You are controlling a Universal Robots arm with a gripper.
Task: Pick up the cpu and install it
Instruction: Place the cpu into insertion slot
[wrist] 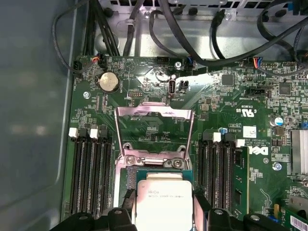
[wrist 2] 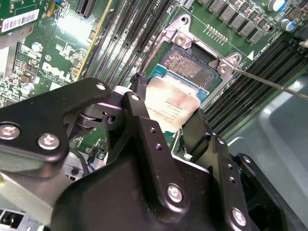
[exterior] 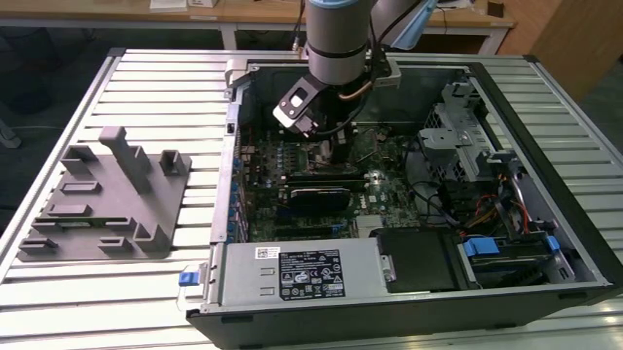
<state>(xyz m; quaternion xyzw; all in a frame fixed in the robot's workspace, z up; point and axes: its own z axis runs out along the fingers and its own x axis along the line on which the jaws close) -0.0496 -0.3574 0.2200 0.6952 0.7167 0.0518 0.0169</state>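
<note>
Two fingers point(wrist 2: 138, 98) of the claw point(wrist 2: 167, 111) clench the cpu point(wrist 2: 173, 101) by opposite edges just above the open motherboard socket point(wrist 2: 188, 61); light, stiff, fragile, it likely suits exactly this rim grip.

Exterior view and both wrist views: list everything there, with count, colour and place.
table: one, silvery, slatted, beneath everything.
computer case: one, black and grey, open, on the table.
fixture: one, grey, on the table, exterior view's left.
motherboard: one, green, inside the computer case.
socket: one, dark, metal-framed, on the motherboard, cover plate raised.
cpu: one, silvery, greenish rim, held at the socket.
coin battery: one, silvery, on the motherboard.
cables: several, black, along the motherboard's edge.
gripper: one, black, shut on the cpu.
arm: one, grey, extends into the computer case.
</note>
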